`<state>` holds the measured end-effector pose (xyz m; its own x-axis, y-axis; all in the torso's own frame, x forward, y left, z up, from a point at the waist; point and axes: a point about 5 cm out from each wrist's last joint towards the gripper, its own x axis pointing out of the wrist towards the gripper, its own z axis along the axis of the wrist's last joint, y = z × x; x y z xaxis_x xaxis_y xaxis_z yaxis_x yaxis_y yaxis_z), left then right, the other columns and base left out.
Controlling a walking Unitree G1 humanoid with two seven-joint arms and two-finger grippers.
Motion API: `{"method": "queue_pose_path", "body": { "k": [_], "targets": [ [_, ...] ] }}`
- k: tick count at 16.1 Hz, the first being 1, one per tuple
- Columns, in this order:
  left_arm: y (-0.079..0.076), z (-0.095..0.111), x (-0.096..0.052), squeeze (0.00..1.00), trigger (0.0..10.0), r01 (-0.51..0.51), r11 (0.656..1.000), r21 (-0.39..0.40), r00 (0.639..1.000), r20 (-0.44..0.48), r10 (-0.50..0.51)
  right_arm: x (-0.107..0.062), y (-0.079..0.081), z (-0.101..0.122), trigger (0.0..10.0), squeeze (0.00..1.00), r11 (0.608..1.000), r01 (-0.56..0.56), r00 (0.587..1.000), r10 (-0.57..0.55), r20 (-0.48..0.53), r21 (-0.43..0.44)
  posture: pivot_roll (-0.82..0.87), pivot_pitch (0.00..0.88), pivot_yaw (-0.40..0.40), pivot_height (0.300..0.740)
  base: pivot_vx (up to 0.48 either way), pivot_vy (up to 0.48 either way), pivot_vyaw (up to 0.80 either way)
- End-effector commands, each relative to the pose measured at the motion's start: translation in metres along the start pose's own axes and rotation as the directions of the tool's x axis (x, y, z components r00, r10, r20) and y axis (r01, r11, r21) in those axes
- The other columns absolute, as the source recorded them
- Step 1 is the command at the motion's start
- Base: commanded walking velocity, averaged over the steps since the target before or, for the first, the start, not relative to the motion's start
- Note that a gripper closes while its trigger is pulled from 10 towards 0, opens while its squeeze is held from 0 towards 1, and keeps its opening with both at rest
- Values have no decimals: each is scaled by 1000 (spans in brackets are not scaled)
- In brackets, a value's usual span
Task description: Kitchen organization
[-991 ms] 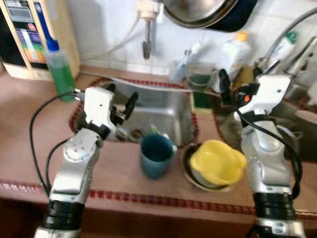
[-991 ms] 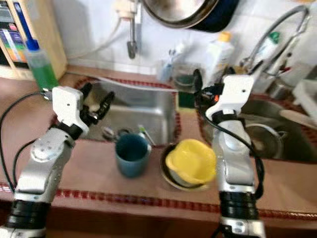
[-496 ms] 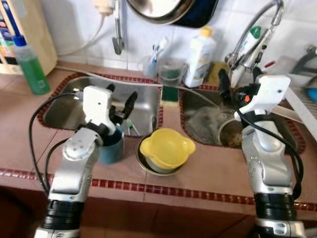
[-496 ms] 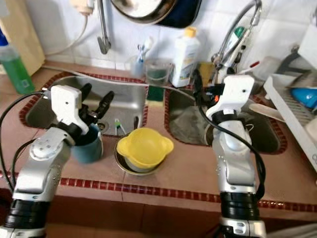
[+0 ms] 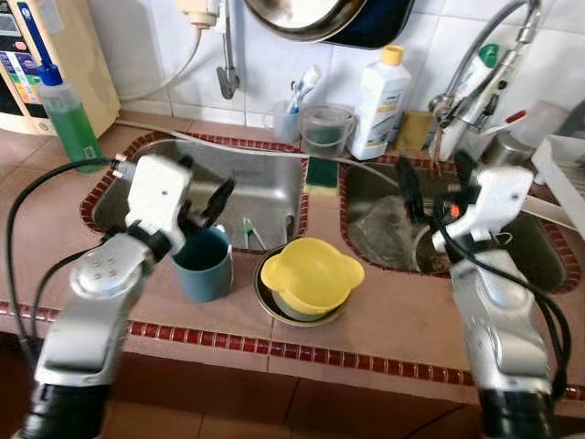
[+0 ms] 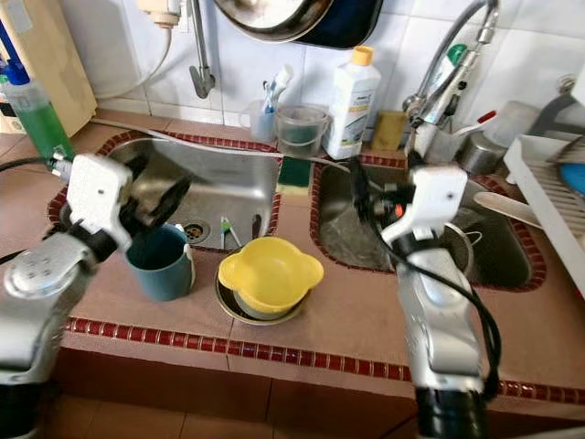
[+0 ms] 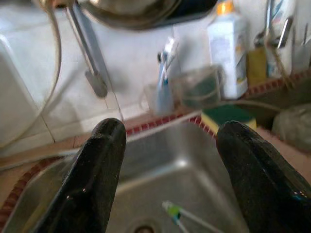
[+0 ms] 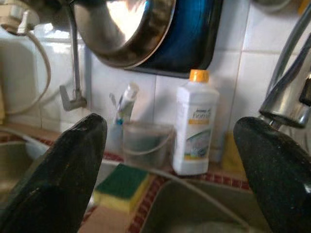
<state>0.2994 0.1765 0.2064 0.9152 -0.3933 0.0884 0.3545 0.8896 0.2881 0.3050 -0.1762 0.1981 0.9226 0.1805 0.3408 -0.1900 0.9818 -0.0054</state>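
Left sink (image 5: 265, 187): brushed stainless steel, dull sheen. Counter (image 5: 384, 315): matt brownish tile, edged with glossy red mosaic. Wall (image 5: 274, 64): glossy white tile. Cup (image 5: 203, 265): smooth teal plastic. Yellow bowl (image 5: 311, 273): smooth, matt plastic, sitting in a shiny metal dish (image 5: 274, 306). Hanging pan (image 6: 274, 14): polished, mirror-like metal. Faucet (image 6: 439, 64): chromed metal. Bottle (image 5: 381, 91): white opaque plastic. Sponge (image 8: 121, 183): rough green face on yellow foam. Fingers (image 7: 99, 174): glossy black plastic. Arms (image 5: 101, 302): satin silver metal.

cup (image 5: 203, 264) left of bowl (image 5: 311, 275) on counter | both before left sink (image 5: 251, 187) | sponge (image 5: 321, 171) between sinks
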Motion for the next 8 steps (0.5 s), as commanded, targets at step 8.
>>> {"method": "queue_pose_path", "body": {
  "k": [8],
  "targets": [
    [36,-5,-21,0,10000,113,993,38,983,-148,-106,-14,11,1,10000,0,990,-140,989,140,-45,-5,21,41,-58,740,0,0,0]
  ]
}}
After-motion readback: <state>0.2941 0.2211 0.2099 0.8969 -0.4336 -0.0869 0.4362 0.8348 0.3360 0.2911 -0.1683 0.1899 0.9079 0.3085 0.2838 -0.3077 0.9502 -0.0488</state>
